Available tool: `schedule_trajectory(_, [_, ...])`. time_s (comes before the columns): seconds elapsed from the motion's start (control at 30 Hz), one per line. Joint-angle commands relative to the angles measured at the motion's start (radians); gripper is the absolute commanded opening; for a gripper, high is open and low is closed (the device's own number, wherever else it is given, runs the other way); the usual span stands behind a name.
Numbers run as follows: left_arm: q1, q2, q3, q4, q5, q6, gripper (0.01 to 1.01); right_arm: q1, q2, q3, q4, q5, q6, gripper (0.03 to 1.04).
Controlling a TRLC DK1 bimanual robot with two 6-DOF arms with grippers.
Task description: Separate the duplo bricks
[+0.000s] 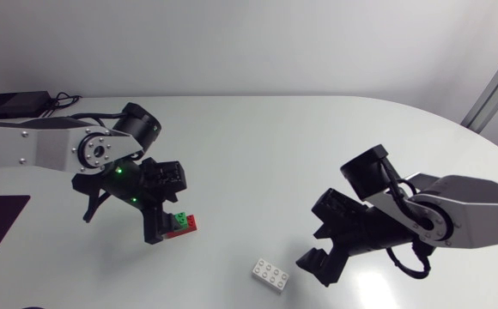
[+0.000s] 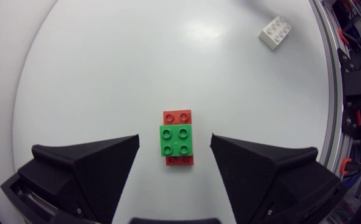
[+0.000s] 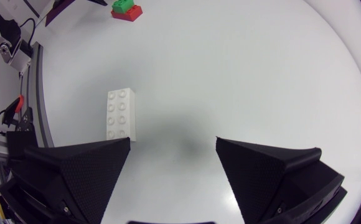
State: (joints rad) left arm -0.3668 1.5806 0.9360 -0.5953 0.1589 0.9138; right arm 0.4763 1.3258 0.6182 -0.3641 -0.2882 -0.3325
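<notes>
left gripper [image 2: 175,142] hangs over the stacked pair, its jaws wide; the fingers [image 2: 99,165] stand on either side of the stack with a gap on each side, touching neither brick; green brick [image 2: 175,140] sits on top of the red brick [image 2: 177,116], covering its middle so that red studs show at the far end and a strip of red at the near end; in the head view the same gripper [image 1: 165,225] is low over the table [image 1: 275,146], the stack [image 1: 184,223] just beside its fingertips; white brick [image 1: 270,275] lies flat on its own, well apart from the stack and between the two arms, nearer the right one; right gripper [image 3: 173,142] also has its jaws wide and holds nothing; the white brick [image 3: 121,113] lies just ahead of one finger, off to the side of the gap, not between the fingers; bare table shows between them; the stack shows far ahead of it.
</notes>
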Motion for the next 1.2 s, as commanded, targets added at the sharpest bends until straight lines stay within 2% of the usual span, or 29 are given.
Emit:
schedule_trajectory(0.0, [-0.003, 0.05, 0.029, -0.011, 0.013, -0.032, 0.787, -0.007, 0.019, 0.025, -0.015, -0.008, 0.0, 0.99])
schedule_trajectory(0.5, [0.002, 0.151, 0.027, -0.001, 0.022, -0.023, 0.589, -0.007, 0.024, 0.034, -0.019, -0.012, 0.0, 0.99])
schedule_trajectory(0.6, [0.003, 0.154, 0.026, 0.015, 0.022, -0.024, 0.441, -0.007, 0.024, 0.031, -0.019, -0.011, 0.0, 0.99])
schedule_trajectory(0.67, [0.006, 0.154, 0.03, 0.019, 0.031, -0.026, 0.285, -0.007, 0.024, 0.029, -0.018, -0.012, 0.0, 0.99])
schedule_trajectory(0.97, [0.002, 0.15, 0.018, 0.031, 0.041, -0.015, 0.267, 0.001, 0.021, 0.028, -0.016, -0.02, -0.01, 0.99])
schedule_trajectory(1.17, [-0.006, 0.055, 0.001, 0.037, 0.091, 0.002, 0.259, -0.008, -0.028, 0.046, -0.027, -0.167, -0.06, 0.99])
